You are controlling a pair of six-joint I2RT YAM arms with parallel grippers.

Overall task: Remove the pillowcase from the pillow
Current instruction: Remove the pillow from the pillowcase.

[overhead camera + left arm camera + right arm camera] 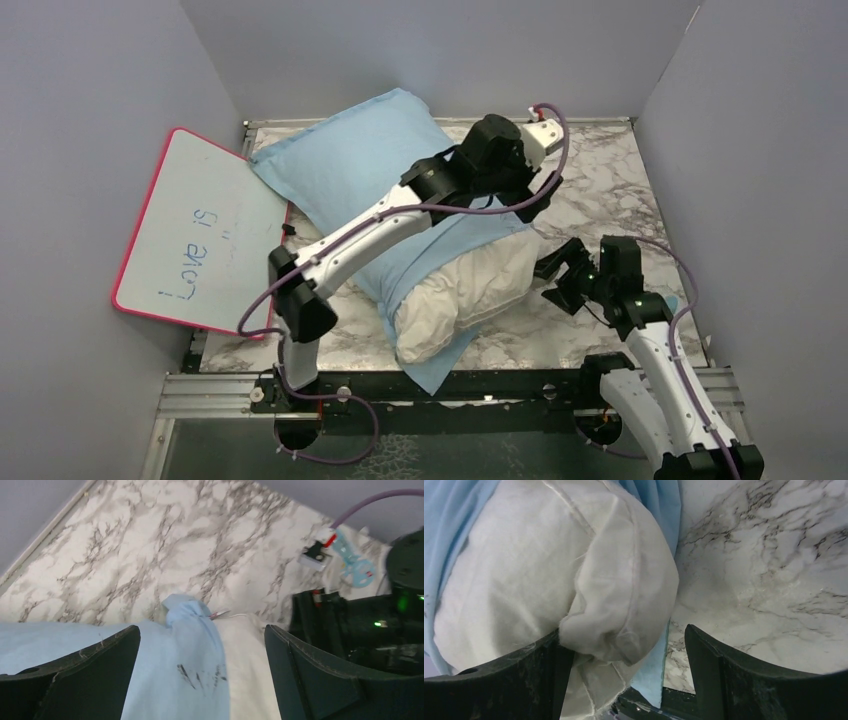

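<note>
Where it nears the front edge of the table (620, 190), the pillow (460, 295) shows its bare white end beside the right gripper (621, 635), jaws wide. Its long axis slants toward the far-left corner, sleeved in the pillowcase (350, 165); the left gripper (202, 635) gapes empty.

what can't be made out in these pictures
Top view: the whiteboard writing, too small and faint to read whole.
Top view: most of the pillow, covered by the pillowcase and the left arm.
Right wrist view: the pillow's left side, cut off by the frame edge.
</note>
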